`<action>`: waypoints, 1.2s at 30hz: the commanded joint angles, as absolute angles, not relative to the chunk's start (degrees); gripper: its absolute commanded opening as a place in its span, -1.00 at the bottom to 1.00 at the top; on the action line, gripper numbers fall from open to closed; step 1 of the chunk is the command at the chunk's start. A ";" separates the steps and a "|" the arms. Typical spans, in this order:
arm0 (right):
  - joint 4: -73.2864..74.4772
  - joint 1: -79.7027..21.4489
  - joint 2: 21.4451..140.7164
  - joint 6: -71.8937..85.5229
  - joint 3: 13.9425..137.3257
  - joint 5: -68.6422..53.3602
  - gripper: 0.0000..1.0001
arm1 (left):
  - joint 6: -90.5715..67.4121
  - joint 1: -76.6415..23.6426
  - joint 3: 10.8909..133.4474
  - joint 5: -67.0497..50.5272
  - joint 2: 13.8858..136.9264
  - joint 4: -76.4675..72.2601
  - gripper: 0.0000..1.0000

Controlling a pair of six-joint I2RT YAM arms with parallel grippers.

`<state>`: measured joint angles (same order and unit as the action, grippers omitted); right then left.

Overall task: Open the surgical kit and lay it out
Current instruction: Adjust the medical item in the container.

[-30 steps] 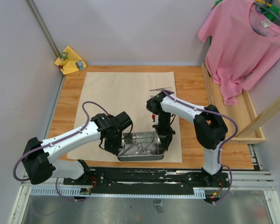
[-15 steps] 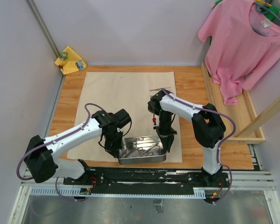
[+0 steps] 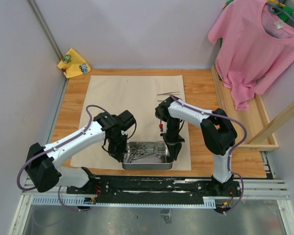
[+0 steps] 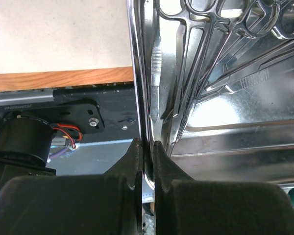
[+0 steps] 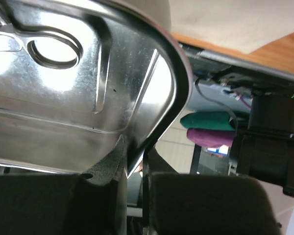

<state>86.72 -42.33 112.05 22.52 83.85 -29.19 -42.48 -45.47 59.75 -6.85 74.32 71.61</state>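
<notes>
Since the steel tray [image 3: 147, 166] apparently needs two-sided support, left gripper [image 4: 146, 144] and right gripper [image 5: 132, 147] each clamp the rim between their jaws.

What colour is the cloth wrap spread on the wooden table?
Plain beige cloth wrap; top external view.

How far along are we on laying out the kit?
Done: the cloth wrap lies flat, with slim tweezers on it. In hand: left gripper and right gripper pinch opposite rims of the steel tray. Left: the ring-handled forceps and a serrated tweezer lie in the tray, not laid out.
</notes>
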 commanded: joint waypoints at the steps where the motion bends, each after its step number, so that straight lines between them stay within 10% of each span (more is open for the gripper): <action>1: 75.35 -44.75 110.13 15.86 85.60 -29.62 -0.94 | -36.36 -46.21 63.43 -8.62 74.33 54.02 -0.99; 25: 43.55 -51.33 98.80 30.31 66.55 0.84 -0.84 | -43.22 -47.46 41.75 0.35 68.03 32.78 -0.91; 36: 42.50 -51.68 94.38 31.79 62.82 -1.19 -0.31 | -44.32 -47.46 42.63 1.33 66.50 36.00 -0.54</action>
